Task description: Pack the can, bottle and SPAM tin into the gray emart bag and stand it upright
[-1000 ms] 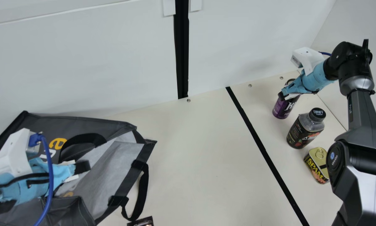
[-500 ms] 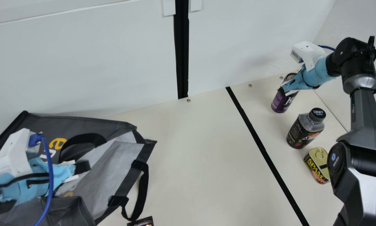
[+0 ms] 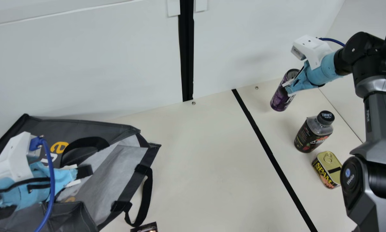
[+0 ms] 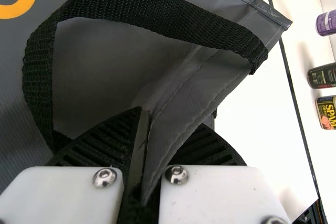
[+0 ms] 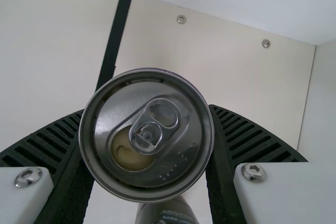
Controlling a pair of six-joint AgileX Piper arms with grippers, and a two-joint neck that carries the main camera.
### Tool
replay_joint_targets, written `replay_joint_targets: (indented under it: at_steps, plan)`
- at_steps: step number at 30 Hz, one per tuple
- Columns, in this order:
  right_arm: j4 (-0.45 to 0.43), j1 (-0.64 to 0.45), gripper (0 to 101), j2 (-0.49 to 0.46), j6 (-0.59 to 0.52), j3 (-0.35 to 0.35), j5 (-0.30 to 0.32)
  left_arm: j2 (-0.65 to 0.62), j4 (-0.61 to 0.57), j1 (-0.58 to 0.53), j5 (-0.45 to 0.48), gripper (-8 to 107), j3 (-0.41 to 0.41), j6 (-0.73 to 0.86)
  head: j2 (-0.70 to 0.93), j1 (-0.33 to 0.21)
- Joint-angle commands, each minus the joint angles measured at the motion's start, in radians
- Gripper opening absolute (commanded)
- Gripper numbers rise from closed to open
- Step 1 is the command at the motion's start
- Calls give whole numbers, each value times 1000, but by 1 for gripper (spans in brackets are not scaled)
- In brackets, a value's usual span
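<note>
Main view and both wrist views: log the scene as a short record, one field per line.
Bag: gray emart bag, lying on its side, mouth toward the main view's right
Left gripper: left gripper, shut on a fold of the bag beside a handle
Right gripper: right gripper, shut around the can
Can: purple, already opened, outside the bag
Bottle: bottle, upright with its black cap on, between can and tin
Tin: SPAM tin, on the table, pull ring up
Packing: can, bottle and tin all still to go in
</note>
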Motion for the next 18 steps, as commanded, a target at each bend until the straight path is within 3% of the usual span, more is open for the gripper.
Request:
replay_joint_targets:
  at_steps: [1, 18]
  plan:
    - [10, 6, 0, -28, -9, 23, 0, 0, 0, 0, 0, -8, 0, 0, -2, -23]
    - [90, 71, 0, -217, -119, 227, 0, 0, 0, 0, 0, -8, 0, 0, -2, -23]
